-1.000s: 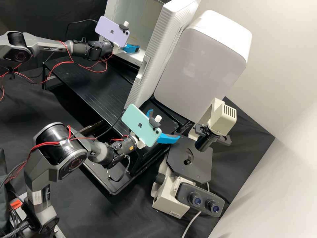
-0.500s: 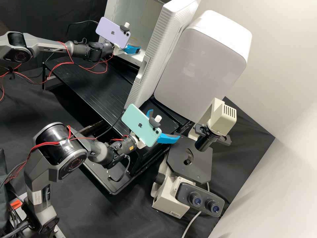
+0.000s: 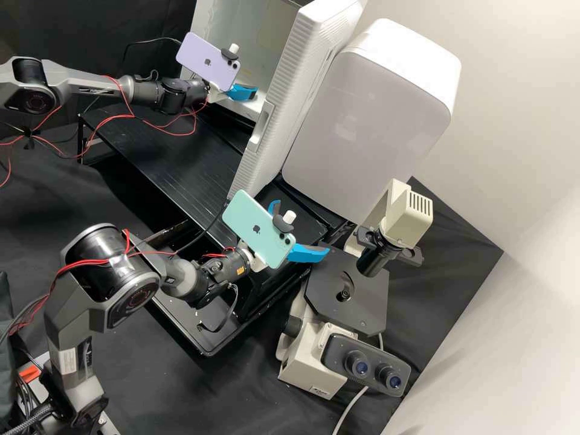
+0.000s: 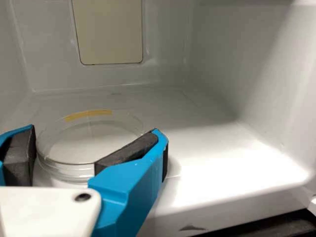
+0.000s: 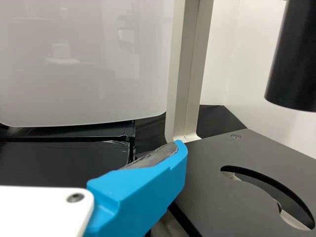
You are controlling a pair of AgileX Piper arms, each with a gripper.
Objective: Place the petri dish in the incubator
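The left gripper point(image 4: 93, 134) is clenched on the clear round plastic petri dish point(image 4: 84, 148). Its black pads point(image 4: 126, 150) bear against the dish wall on opposite sides. The dish carries a yellow strip along its far rim. Dish and gripper sit inside the white plastic incubator point(image 4: 222, 74), low over the chamber floor at its front. Whether the dish rests on the floor cannot be determined. In the high view the left gripper point(image 3: 241, 92) lies within the incubator point(image 3: 254, 36) opening.

The right gripper point(image 3: 311, 252) is well apart from the incubator opening, at the near edge of the black flat microscope stage point(image 3: 350, 290). It is fully open.
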